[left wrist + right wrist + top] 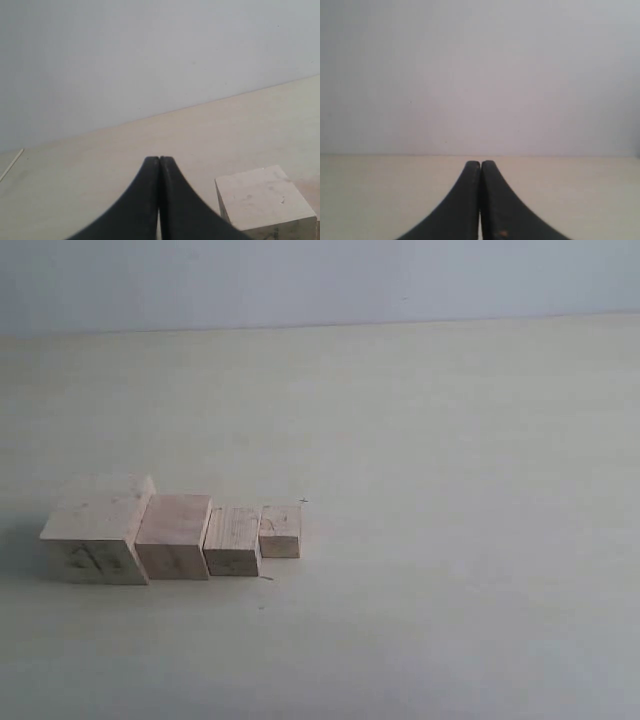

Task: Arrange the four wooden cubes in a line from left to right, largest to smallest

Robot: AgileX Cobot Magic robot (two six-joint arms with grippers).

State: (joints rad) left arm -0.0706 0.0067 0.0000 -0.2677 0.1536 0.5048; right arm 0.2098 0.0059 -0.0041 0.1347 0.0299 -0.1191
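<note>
Four pale wooden cubes stand in a touching row at the left of the exterior view. The largest cube, with dark grain marks on its front face, is leftmost. Then come the second cube, the third cube and the smallest cube at the right end. Neither arm shows in the exterior view. In the left wrist view my left gripper is shut on nothing, with a corner of one large cube beside it. My right gripper is shut too, over bare table.
The pale table stretches right and forward of the row. A plain light wall rises behind the table's far edge. A tiny dark speck lies just behind the smallest cube.
</note>
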